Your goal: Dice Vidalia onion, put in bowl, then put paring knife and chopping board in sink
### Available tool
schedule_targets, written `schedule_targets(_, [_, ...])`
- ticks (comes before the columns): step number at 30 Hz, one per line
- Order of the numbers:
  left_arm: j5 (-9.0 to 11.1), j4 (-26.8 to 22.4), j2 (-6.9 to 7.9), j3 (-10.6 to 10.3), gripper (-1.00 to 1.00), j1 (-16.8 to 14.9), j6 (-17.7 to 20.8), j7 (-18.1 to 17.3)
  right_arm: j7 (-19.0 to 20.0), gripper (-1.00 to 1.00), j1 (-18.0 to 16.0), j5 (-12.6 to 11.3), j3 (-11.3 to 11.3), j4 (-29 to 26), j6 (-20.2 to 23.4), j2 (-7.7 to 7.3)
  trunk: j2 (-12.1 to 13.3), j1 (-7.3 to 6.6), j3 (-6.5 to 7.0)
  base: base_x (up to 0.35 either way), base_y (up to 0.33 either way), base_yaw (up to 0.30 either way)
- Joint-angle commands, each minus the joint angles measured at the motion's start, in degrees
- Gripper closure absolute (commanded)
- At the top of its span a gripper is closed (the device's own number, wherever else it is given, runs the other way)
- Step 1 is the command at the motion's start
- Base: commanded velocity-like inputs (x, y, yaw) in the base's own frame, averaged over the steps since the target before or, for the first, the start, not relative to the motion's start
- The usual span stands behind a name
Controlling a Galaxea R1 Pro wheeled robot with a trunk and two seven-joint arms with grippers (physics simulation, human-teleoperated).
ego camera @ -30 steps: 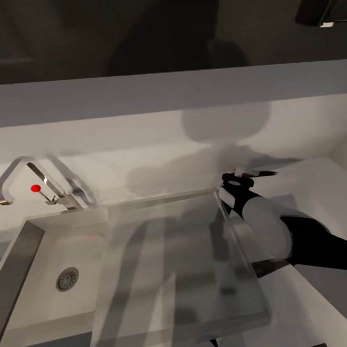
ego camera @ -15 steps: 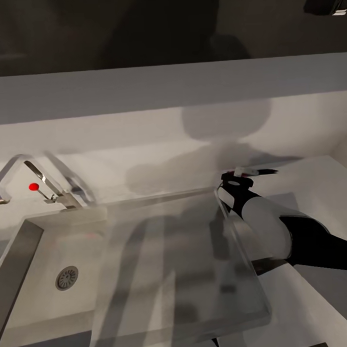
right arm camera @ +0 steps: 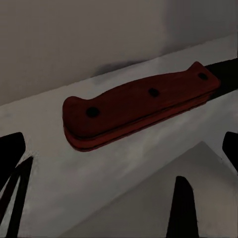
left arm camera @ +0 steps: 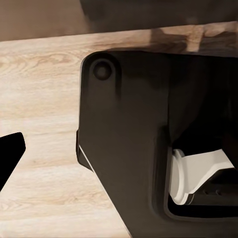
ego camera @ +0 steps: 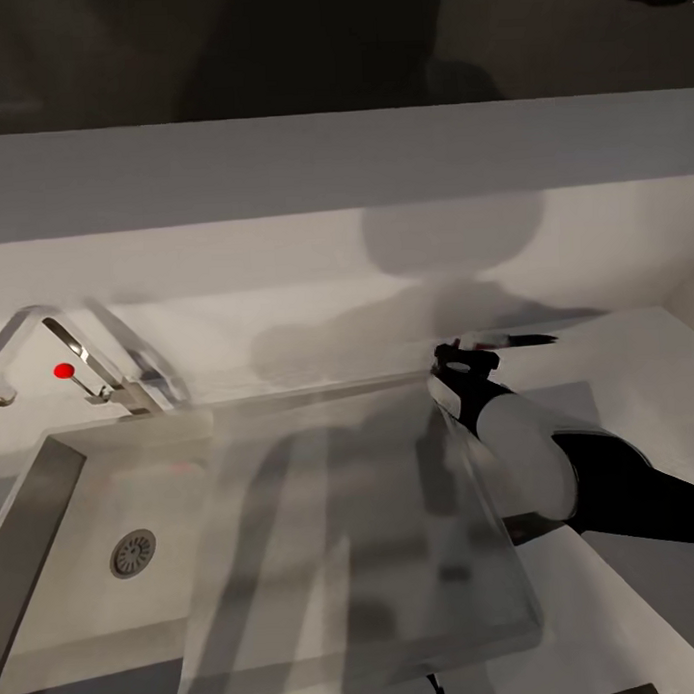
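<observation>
The right end effector (ego camera: 484, 350) is extended over the grey surface (ego camera: 628, 367), just past the far right corner of the sink (ego camera: 52, 497). Directly ahead of its fingertips lies the paring knife (ego camera: 507, 339), flat on the surface beside the back wall, with the dark blade pointing away from the sink. In the right wrist view the reddish handle of the paring knife (right arm camera: 141, 106), with three dark rivets, lies crosswise between the spread dark fingertips (right arm camera: 12, 148), which stand apart on either side and do not touch it; the right end effector is released and empty. To the left of the right end effector, the sink shows its round drain (ego camera: 133, 553) in the basin floor, and the angular chrome tap (ego camera: 47, 347) with a red knob (ego camera: 62, 371) stands at the far rim. The left wrist view shows a dark fingertip (left arm camera: 10, 153) of the left end effector over a pale wooden floor (left arm camera: 44, 124), beside a dark part of the robot's body (left arm camera: 129, 148); whether the left end effector is released or clenched cannot be told.
</observation>
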Motion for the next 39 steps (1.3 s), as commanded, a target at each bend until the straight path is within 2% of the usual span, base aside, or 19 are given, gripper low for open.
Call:
schedule_targets(1, [0.2,-0.1,0.03,-0.5,-1.00,0.0,-0.1,0.6,-0.1,-1.00,0.0,1.2,-0.5,0.0,-0.3,0.25,-0.1,0.03,-0.09,0.000,0.000,0.000])
schedule_targets(4, [0.2,0.1,-0.10,-0.5,-1.00,0.0,-0.1,0.6,-0.2,-1.00,0.0,3.5,-0.4,-0.2,-0.3,0.62,-0.1,0.03,-0.10,0.000,0.000,0.000])
schedule_targets(9, [0.2,0.1,-0.16,-0.5,-1.00,0.0,-0.1,0.6,-0.1,-1.00,0.0,4.4,-0.5,-0.7,-0.3,0.80,-0.1,0.03,-0.11,0.000,0.000,0.000])
schedule_targets(22, [0.2,0.1,-0.17,-0.5,-1.00,0.0,-0.1,0.5,0.1,-1.00,0.0,4.6,-0.6,-1.0,-0.3,0.32,-0.1,0.03,-0.21,0.000,0.000,0.000])
schedule_targets(39, [0.2,0.1,-0.17,-0.5,-1.00,0.0,-0.1,0.5,0.1,-1.00,0.0,4.6,-0.7,-1.1,-0.4,0.09,-0.1,0.03,-1.26,0.000,0.000,0.000])
